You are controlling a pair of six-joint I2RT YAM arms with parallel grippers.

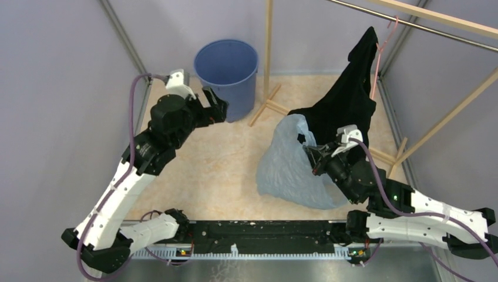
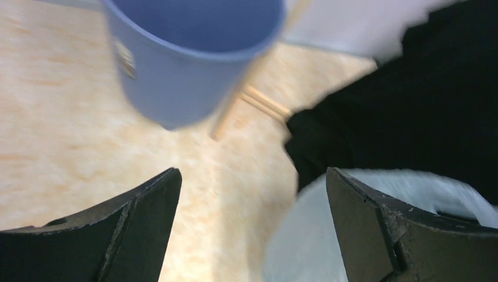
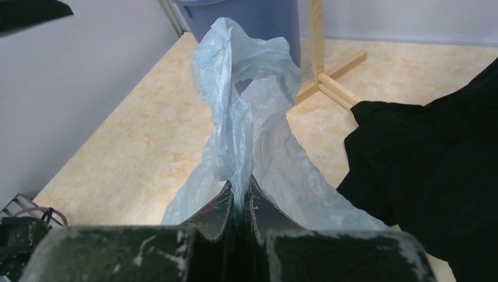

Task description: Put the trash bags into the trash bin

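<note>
The right jaws are closed tight on the trash bag (image 3: 238, 123). In the right wrist view the two fingers (image 3: 214, 208) pinch a gathered fold of the thin light-blue plastic, and above them the bag rises as a twisted strip with a handle loop at the top. In the top view the rest of the bag spreads out below and to the left of the jaws, and its lower part lies on the table (image 1: 205, 170), in front of the right arm (image 1: 411, 220). The right edge of the bag is just beside the black garment (image 1: 346, 100), which hangs from a pink hanger (image 1: 382, 47) and reaches down to the table.

The trash bin (image 1: 226, 76) stands upright at the far side of the table, left of the wooden stand (image 1: 268, 59) and well apart from the bag. No part of the bag is inside it.

The left jaws are wide open and hold nothing. In the left wrist view the table shows between the two dark fingers (image 2: 147, 211), and the bin is ahead of them, a little blurred. In the top view the left arm (image 1: 135, 176) reaches forward, and its jaws are just beside the lower near wall of the bin. They do not touch it.
</note>
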